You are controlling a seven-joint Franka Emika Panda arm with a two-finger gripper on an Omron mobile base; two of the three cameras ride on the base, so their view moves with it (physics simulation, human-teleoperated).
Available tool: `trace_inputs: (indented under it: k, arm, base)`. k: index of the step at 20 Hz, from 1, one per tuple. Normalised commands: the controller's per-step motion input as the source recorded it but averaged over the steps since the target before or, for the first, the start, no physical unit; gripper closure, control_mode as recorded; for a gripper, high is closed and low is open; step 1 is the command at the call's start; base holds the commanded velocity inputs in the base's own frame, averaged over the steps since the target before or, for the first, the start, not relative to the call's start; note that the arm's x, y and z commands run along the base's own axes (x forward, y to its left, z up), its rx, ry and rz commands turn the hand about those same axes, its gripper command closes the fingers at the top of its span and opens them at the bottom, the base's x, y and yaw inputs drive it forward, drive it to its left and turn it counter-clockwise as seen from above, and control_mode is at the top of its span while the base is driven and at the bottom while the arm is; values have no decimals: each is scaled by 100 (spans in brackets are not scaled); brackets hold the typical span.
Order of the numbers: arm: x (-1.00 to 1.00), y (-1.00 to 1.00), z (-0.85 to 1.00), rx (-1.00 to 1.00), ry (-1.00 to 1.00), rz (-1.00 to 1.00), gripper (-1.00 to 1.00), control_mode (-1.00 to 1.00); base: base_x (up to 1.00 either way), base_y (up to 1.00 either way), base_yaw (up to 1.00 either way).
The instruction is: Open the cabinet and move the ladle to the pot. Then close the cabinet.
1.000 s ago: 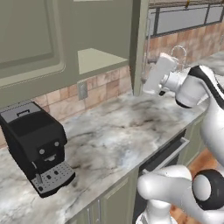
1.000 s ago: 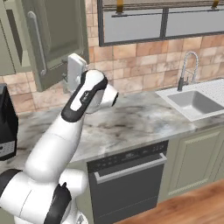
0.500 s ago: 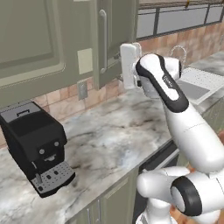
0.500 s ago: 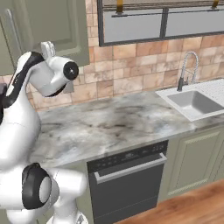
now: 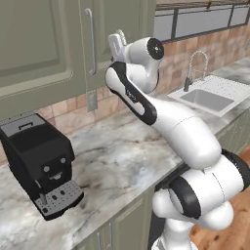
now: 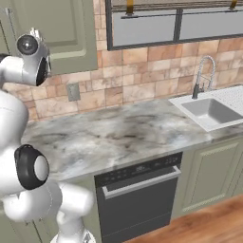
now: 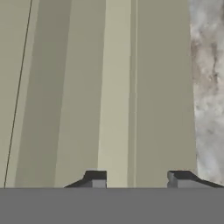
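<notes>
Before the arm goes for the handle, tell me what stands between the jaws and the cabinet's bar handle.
Nothing visible does. The gripper faces the closed cabinet door with open jaws and bare door panel ahead. The bar handle hangs free on the door, beside the hand. The coffee machine sits low on the counter, well clear.

Cabinet (image 5: 58, 44): we see its sage-green door shut.
Handle (image 5: 91, 41): long, silver, upright on the door.

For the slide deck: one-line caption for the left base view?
Panda arm raises its pincer beside the closed sage-green cabinet and its bar handle, above a marble counter with coffee machine.
</notes>
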Motion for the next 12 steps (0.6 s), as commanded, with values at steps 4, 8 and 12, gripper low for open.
trace_inputs:
  k: [4,8,12]
  arm:
    - [55,3,0,-13,8,-26,-100,-100]
    - [36,-2,0,-3,3,-16,-100,-100]
    - [0,-18,-26,14,-19,-4,-100,-100]
  base:
    - [0,0,0]
    - [0,0,0]
    - [0,0,0]
